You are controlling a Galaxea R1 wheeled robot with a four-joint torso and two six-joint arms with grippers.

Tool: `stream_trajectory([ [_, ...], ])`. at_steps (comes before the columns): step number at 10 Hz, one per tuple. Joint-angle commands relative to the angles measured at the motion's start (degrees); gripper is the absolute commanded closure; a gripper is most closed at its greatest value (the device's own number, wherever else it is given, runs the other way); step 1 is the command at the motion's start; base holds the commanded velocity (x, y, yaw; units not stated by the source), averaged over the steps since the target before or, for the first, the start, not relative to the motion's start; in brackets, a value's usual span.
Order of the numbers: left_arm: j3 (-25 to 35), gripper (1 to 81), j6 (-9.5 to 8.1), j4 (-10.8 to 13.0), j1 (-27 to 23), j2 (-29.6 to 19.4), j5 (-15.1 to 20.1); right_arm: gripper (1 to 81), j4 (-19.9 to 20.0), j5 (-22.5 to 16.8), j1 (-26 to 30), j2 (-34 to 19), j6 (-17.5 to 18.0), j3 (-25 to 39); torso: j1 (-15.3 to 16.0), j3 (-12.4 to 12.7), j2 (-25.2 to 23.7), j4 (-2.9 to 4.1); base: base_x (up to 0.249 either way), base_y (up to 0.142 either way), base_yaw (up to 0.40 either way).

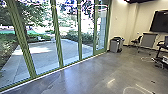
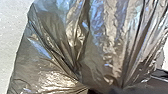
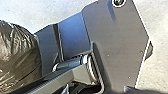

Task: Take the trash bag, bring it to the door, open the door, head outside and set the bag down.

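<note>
The left gripper [image 2: 107, 89] appears clamped on the gathered neck of the trash bag [image 2: 52, 47]; the folds run together sharply at the grip and fan out from it, as thin plastic does when pinched. As for the right gripper, whether it is closed or spread cannot be told.

The bag is dark, glossy and bulging, and lies beside the robot's own plate [image 3: 120, 47], over a pale floor. Whether it touches the plate or the floor cannot be told. A grip at the neck makes sense: it likely keeps the mouth drawn together and lets the contents settle below. The bag will probably swing or sag as the robot drives, and the film could tear if it catches on a door frame.

Ahead, a glass wall with green frames [image 1: 58, 37] borders the polished floor [image 1: 100, 72], and a paved yard [image 1: 47, 53] lies beyond. The narrow panel [image 1: 100, 30] at the glass wall's far end, near the corner with the plain wall [image 1: 121, 17], may be the door. Two bins [image 1: 115, 45] stand by that corner, presumably there to be handy to the way out. The step in hand seems to be carrying the bag out, with the door and the set-down to do.

No brand, label or writing can be read.
</note>
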Motion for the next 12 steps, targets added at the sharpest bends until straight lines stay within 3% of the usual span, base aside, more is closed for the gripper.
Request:
stream_trajectory([
  [1, -0.23, 81.1, 0.38, 0.35, -3.51, -0.33, 3.78, 1.0, 0.21, -3.37, 2.7, 0.2, -0.08, 0.31, 0.0, 0.0, 0.0, 0.0, 0.136, 0.0, 0.0],
  [10, -0.23, 81.1, 0.73, 0.35, -3.51, -0.33, 3.78, 1.0, 0.13, -3.37, 2.78, 0.2, -0.08, 0.31, 0.0, 0.0, 0.0, 0.0, 0.14, 0.0, 0.0],
  [12, -0.23, 81.1, 0.73, 0.35, -3.52, -0.24, 3.78, 1.0, 0.13, -3.46, 2.79, 0.29, -0.08, 0.31, -0.02, 0.0, 0.0, 0.0, 0.145, -0.065, 0.0],
])
